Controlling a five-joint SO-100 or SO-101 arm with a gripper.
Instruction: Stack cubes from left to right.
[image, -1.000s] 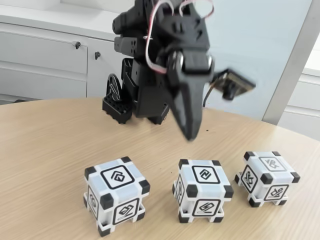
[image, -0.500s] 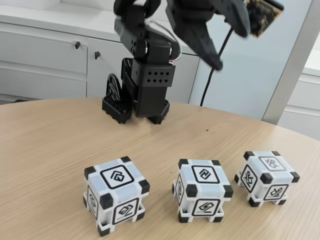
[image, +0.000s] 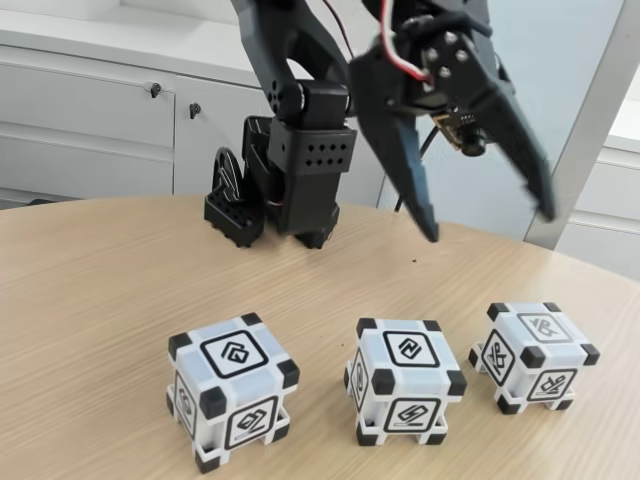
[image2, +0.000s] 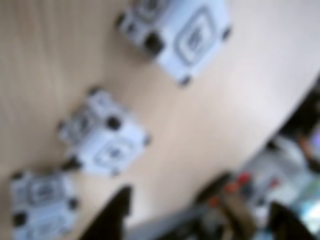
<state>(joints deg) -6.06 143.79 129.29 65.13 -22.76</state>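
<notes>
Hanging above the tabletop (image: 90, 290), the gripper (image: 490, 225) has its jaws spread wide and empty. Three cubes (image: 408, 380) sit apart in a row at its 6 o'clock in the fixed view.

Light wood-grain surface with rounded edge (image: 90, 300), even diffuse light, soft shadows. Behind it, low white cabinet with flat doors (image: 90, 120), two small dark keyhole locks (image: 155, 90), pale countertop on top. Pale blue-grey wall panel (image: 590, 60) at right in the fixed view, slanted grey metal post (image: 590, 130), more white drawer fronts (image: 610, 200) far right.
</notes>
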